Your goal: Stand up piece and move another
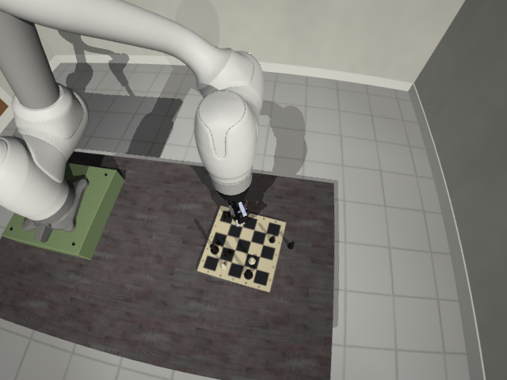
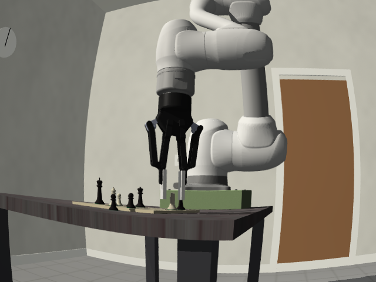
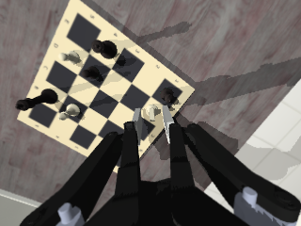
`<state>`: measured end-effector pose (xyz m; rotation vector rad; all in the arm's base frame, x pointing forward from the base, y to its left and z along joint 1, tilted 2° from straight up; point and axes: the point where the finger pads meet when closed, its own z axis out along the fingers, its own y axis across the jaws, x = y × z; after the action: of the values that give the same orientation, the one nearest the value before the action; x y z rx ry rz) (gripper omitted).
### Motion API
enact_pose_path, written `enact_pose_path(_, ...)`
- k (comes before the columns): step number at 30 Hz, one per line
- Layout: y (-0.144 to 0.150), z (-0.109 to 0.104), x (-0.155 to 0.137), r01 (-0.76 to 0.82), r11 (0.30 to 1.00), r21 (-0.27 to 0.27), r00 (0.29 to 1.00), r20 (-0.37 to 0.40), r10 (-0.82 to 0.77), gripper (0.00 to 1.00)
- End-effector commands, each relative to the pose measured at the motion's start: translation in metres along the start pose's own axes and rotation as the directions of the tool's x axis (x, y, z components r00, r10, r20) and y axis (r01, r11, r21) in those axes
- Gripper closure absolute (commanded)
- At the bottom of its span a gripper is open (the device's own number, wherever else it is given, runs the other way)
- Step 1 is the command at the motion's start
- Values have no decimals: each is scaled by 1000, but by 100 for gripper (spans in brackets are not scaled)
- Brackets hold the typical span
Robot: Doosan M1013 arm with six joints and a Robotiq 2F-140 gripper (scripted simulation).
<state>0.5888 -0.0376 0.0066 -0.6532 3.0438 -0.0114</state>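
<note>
The chessboard [image 1: 242,247] lies on the dark table; it also shows in the wrist view [image 3: 108,80]. A small white piece [image 3: 151,112] stands upright on an edge square next to the corner nearest the robot base, and it also shows in the side view [image 2: 171,202]. My gripper [image 3: 151,115] is low over it and open. One finger is on each side of the piece, with a gap on both sides [image 2: 172,194]. A black bishop [image 3: 168,95] stands on the corner square beside it. A black piece [image 1: 291,244] stands upright on the table, just off the board's right edge.
Several other black and white pieces stand on the far half of the board, among them a tall black king [image 2: 99,191] and a white piece [image 1: 252,260]. The green robot base [image 1: 65,208] sits at the table's left.
</note>
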Motion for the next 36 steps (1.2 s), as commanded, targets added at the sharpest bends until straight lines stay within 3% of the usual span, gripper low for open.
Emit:
enact_pose_path(1, 0, 5, 0, 0, 1000, 0, 1000, 0, 0, 78)
enact_pose_path(36, 0, 10, 0, 0, 1000, 0, 1000, 0, 0, 78)
